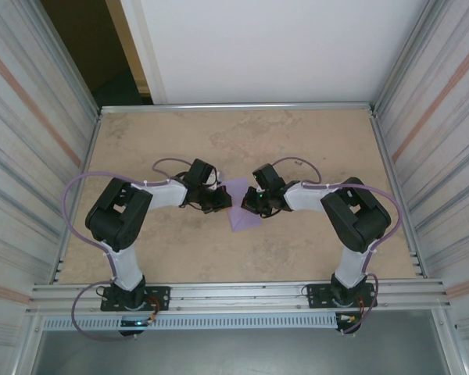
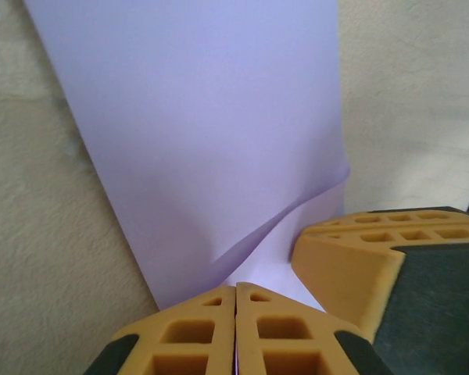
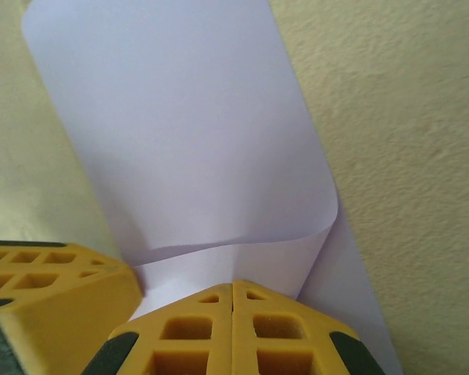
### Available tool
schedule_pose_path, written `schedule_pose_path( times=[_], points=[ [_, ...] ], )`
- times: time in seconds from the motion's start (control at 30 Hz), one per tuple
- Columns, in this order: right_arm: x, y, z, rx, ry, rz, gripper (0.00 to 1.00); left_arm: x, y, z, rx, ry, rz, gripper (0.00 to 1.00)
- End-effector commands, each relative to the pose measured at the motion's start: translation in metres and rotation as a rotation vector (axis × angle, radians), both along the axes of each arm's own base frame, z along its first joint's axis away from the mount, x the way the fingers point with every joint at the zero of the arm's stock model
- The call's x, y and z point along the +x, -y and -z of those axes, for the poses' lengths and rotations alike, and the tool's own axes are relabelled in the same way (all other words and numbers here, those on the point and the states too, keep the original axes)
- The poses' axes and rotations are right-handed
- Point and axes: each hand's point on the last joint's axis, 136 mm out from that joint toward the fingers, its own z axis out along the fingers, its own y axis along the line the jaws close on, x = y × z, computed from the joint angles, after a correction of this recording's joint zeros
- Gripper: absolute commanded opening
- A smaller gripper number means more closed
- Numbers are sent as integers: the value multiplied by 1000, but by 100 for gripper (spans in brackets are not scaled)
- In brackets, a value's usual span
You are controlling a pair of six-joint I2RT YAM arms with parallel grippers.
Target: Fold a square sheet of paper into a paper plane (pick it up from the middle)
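Observation:
The square sheet of paper [image 1: 241,216] is lavender and lies mid-table between both arms, one part curled over the rest. In the left wrist view the sheet [image 2: 211,117] rises in a curved fold ahead of my left gripper [image 2: 235,287], whose jaws are shut with a thin purple sliver between them. My right gripper [image 3: 233,283] is shut at the edge of the curled sheet [image 3: 187,133], which puckers at its tips. From above, the left gripper [image 1: 221,201] and right gripper [image 1: 255,203] face each other closely across the paper.
The beige tabletop [image 1: 297,141] is ringed by a metal frame and corrugated walls. Each wrist view catches the other gripper's yellow finger close by: the right one's finger [image 2: 352,266] and the left one's finger [image 3: 62,285].

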Motion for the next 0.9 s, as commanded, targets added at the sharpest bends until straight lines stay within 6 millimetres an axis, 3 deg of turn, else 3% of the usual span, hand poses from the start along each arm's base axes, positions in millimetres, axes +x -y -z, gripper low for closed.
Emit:
schedule_pose_path(
  times=[0.0, 0.5, 0.63, 0.8, 0.87],
  points=[
    [-6, 13, 19, -61, -40, 32, 3, 7, 7, -8, -28, 34, 30, 8],
    [-10, 19, 25, -68, -64, 65, 3, 3, -3, 18, 43, -17, 12, 8],
    [-6, 11, 8, -26, -22, 28, 3, 2, -6, 23, 58, -25, 8, 7],
    [-7, -14, -35, 43, 90, -117, 4, -1, -11, 27, 84, -32, 8, 7],
    [-13, -21, -40, 36, 94, -156, 4, -1, -12, 27, 89, -33, 7, 7]
  ],
)
